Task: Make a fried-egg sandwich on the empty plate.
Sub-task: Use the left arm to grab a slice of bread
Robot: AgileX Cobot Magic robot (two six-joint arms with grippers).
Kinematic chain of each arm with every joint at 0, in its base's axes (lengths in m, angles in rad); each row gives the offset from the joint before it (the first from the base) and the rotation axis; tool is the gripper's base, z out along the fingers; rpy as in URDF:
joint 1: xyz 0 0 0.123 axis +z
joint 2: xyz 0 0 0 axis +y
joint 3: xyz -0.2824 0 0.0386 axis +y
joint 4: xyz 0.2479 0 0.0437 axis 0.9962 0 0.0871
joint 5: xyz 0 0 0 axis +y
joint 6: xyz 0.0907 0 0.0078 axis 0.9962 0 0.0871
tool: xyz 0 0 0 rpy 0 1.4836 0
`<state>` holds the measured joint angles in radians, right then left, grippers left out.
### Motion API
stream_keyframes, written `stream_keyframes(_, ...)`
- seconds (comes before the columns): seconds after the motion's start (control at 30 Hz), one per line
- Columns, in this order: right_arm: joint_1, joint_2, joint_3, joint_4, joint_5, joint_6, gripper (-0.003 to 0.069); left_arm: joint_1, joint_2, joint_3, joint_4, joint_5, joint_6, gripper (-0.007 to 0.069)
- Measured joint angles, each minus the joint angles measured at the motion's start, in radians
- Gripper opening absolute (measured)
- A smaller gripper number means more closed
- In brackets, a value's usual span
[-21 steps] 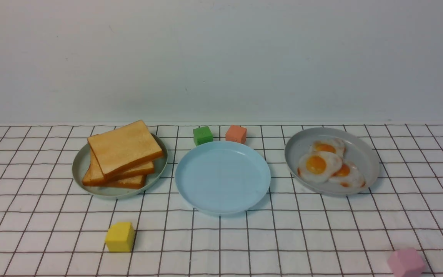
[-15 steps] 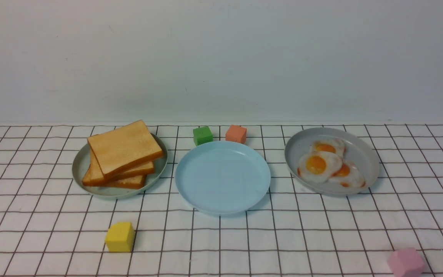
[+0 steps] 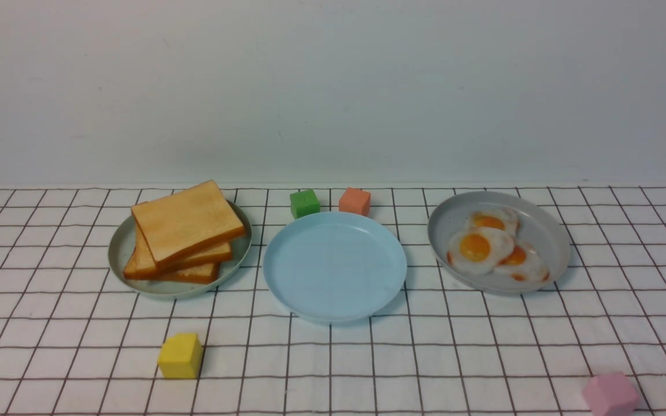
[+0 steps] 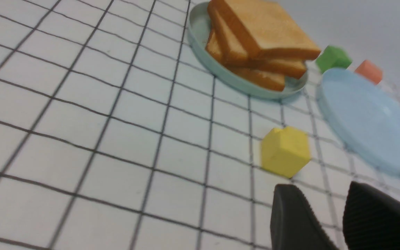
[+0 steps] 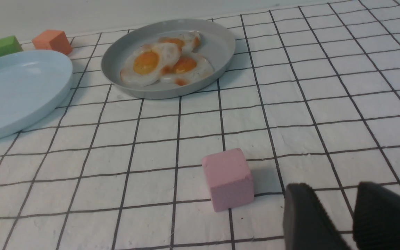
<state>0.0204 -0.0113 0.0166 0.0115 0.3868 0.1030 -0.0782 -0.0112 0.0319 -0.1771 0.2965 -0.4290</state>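
Front: blue plate (image 3: 335,268) centre, bare; toast (image 3: 188,219) left, eggs (image 3: 486,245) right, likely so each arm feeds it. Arms unseen.
Left wrist: my left gripper (image 4: 323,198) part open, empty, near yellow cube (image 4: 285,151), toast ahead.
Right wrist: my right gripper (image 5: 333,196) part open, empty, beside pink cube (image 5: 228,178), eggs ahead.

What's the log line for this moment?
blue plate: empty | toast: stacked on green plate | eggs: on grey plate | left gripper: open | right gripper: open
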Motion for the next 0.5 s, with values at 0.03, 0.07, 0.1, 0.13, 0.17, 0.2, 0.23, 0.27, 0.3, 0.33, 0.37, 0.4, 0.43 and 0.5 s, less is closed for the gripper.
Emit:
stream_keyframes(0.03, 0.0, 0.0, 0.0, 0.0, 0.0, 0.0, 0.0239, 0.0, 0.0, 0.0, -0.09, -0.045, -0.054, 0.0237)
stream_keyframes(0.07, 0.0, 0.0, 0.0, 0.0, 0.0, 0.0, 0.0239, 0.0, 0.0, 0.0, -0.09, -0.051, -0.06, 0.0237)
stream_keyframes(0.1, 0.0, 0.0, 0.0, 0.0, 0.0, 0.0, 0.0239, 0.0, 0.0, 0.0, -0.177, -0.087, -0.102, 0.0237)
stream_keyframes(0.13, 0.0, 0.0, 0.0, 0.0, 0.0, 0.0, 0.0239, 0.0, 0.0, 0.0, -0.196, -0.102, -0.115, 0.0237)
stream_keyframes(0.17, 0.0, 0.0, 0.0, 0.0, 0.0, 0.0, 0.0239, 0.0, 0.0, 0.0, -0.247, -0.135, -0.133, 0.0237)
stream_keyframes(0.2, 0.0, 0.0, 0.0, 0.0, 0.0, 0.0, 0.0239, 0.0, 0.0, 0.0, -0.271, -0.177, -0.144, 0.0237)
stream_keyframes(0.23, 0.0, 0.0, 0.0, 0.0, 0.0, 0.0, 0.0239, 0.0, 0.0, 0.0, -0.273, -0.184, -0.145, 0.0237)
stream_keyframes(0.27, 0.0, 0.0, 0.0, 0.0, 0.0, 0.0, 0.0239, 0.0, 0.0, -0.003, -0.285, -0.236, -0.147, 0.023)
stream_keyframes(0.3, 0.0, 0.0, 0.0, 0.0, 0.0, 0.0, 0.0239, 0.0, 0.0, -0.014, -0.284, -0.239, -0.143, 0.0218)
stream_keyframes(0.33, 0.0, 0.0, 0.0, 0.0, 0.0, 0.0, 0.0239, 0.0, 0.0, -0.035, -0.279, -0.233, -0.132, 0.0202)
stream_keyframes(0.37, 0.0, 0.0, 0.0, 0.0, 0.0, 0.0, 0.0239, 0.0, 0.004, -0.057, -0.27, -0.226, -0.115, 0.0181)
stream_keyframes(0.4, 0.0, 0.0, 0.0, 0.0, 0.0, 0.0, 0.0239, 0.0, 0.021, -0.093, -0.251, -0.217, -0.086, 0.0155)
stream_keyframes(0.43, 0.0, 0.0, 0.0, 0.0, 0.0, 0.0, 0.0239, 0.0, 0.044, -0.124, -0.234, -0.206, -0.051, 0.0132)
stream_keyframes(0.5, 0.0, 0.0, 0.0, 0.0, 0.0, 0.0, 0.0239, 0.0, 0.128, -0.213, -0.192, -0.161, 0.03, 0.0074)
